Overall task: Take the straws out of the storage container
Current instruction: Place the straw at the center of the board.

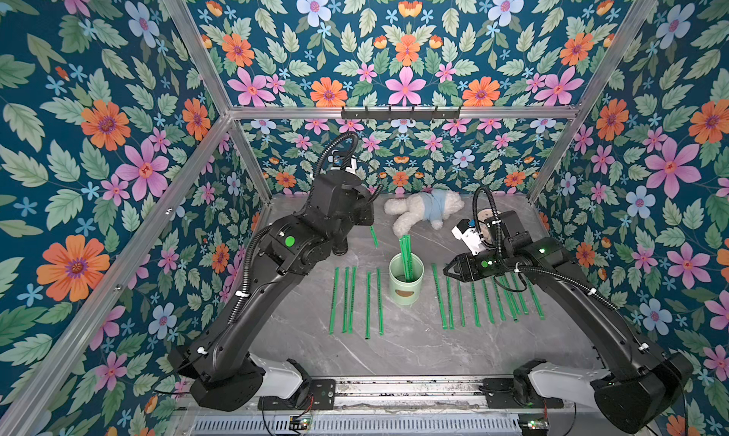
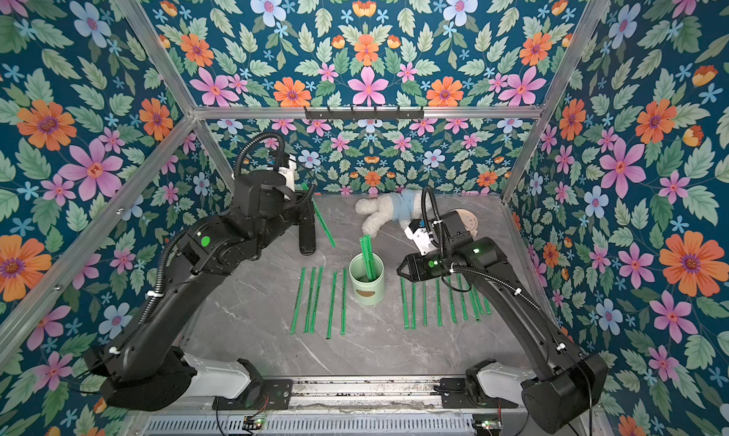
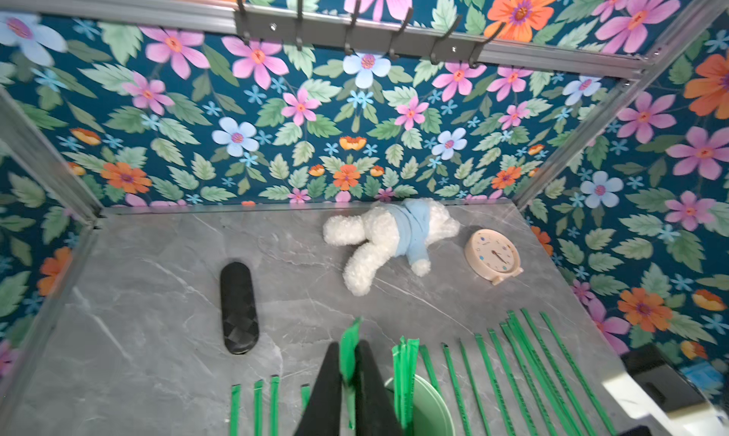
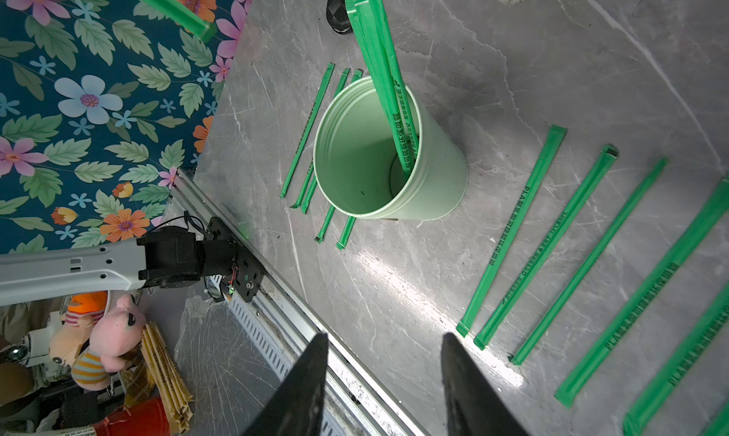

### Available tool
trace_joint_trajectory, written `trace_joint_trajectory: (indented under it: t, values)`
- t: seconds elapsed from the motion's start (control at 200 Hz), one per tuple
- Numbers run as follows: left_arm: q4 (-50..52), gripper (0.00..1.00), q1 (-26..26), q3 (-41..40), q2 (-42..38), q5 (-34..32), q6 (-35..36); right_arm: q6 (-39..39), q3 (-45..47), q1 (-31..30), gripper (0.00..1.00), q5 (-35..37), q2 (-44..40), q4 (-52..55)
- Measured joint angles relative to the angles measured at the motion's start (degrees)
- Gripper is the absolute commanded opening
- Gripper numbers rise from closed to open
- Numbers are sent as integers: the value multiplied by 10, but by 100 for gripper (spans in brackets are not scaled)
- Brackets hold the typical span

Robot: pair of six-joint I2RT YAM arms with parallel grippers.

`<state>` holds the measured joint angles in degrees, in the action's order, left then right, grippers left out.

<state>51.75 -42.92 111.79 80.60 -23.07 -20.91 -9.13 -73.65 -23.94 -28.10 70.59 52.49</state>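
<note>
The left claw (image 3: 348, 345) is pressed together on one green straw (image 3: 349, 333), which hangs tilted above the table (image 1: 394, 351) at about 11 o'clock of the mint storage container (image 1: 406, 292). The right claw (image 4: 383, 335) is spread and holds nothing, hovering at the container's 3 o'clock. A few straws (image 1: 405, 252) stand in the container. Five lie in a row (image 1: 368, 304) at its 9 o'clock, and a longer row (image 1: 439, 296) lies at its 3 o'clock.

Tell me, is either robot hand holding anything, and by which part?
The left hand pinches one green straw, with one end poking out just beyond the grip. The right hand is open and empty.
</note>
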Motion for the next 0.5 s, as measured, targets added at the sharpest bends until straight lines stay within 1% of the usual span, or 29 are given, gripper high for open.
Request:
trace_joint_trajectory:
  t: [0.075, 0.135, 0.18, 0.22, 0.285, 0.335, 0.44, 0.5]
  values:
    - [60, 12, 19, 66, 34, -31, -2, 0, 0, 0, 48, -2, 0, 0]
    - [114, 12, 52, 111, 68, -49, -13, 0, 0, 0, 48, -2, 0, 0]
    - [148, 12, 86, 123, 89, -57, -23, 0, 1, 0, 48, -2, 0, 0]
    - [175, 12, 119, 116, 104, -60, -31, 0, 1, 0, 48, -2, -1, 0]
    - [216, 12, 167, 71, 127, -64, -46, 0, 2, 0, 48, -2, -2, 0]
    - [237, 12, 192, 22, 141, -63, -54, 0, 2, 0, 48, -2, -4, 0]
    - [249, 12, 220, -90, 167, -53, -67, 0, 5, 0, 49, -2, -10, 0]
    - [239, 12, 233, -155, 183, -34, -71, 0, 7, 0, 49, -2, -11, 0]
